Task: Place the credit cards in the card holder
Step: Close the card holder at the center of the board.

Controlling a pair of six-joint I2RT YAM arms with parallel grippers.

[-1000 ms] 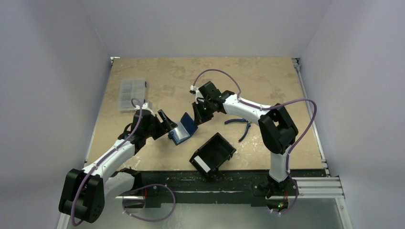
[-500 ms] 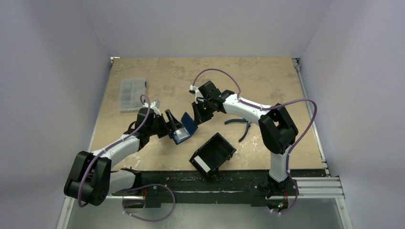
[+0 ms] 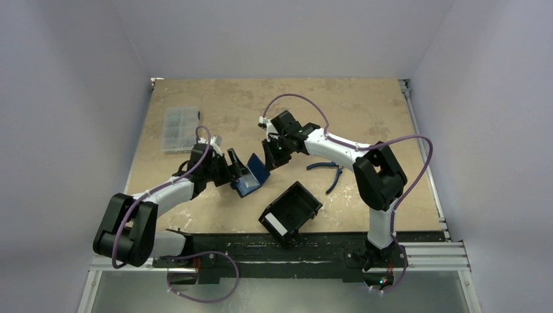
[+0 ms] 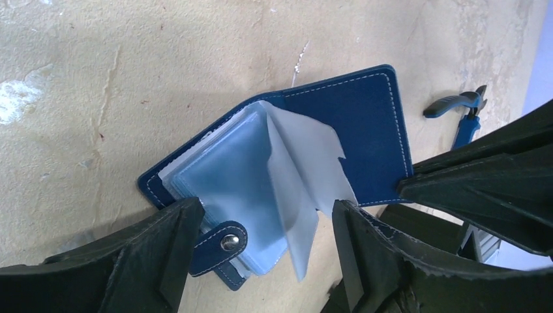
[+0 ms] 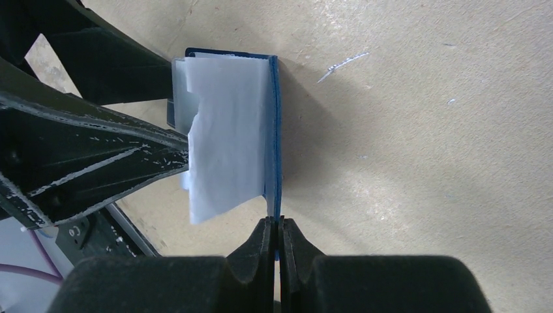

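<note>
The card holder (image 3: 251, 175) is a navy folding wallet lying open on the table, with pale clear sleeves fanned out and a snap tab (image 4: 222, 242). My right gripper (image 3: 269, 160) is shut on the edge of its far cover (image 5: 274, 130) and holds that cover upright. In the right wrist view the right gripper (image 5: 279, 222) has its jaws pressed on the blue edge. My left gripper (image 3: 236, 171) is open. In the left wrist view the left gripper (image 4: 264, 215) straddles the sleeves (image 4: 241, 176) and the snap tab. No credit card shows in any view.
A black box-shaped tray (image 3: 290, 212) with a white label stands near the front edge, right of the wallet. Blue-handled pliers (image 3: 329, 171) lie under the right arm and show in the left wrist view (image 4: 456, 104). A clear compartment box (image 3: 179, 127) sits at far left.
My left arm has shifted slightly right and down, with its open fingers around the wallet's lower half. The right gripper has kept still, holding the cover.
</note>
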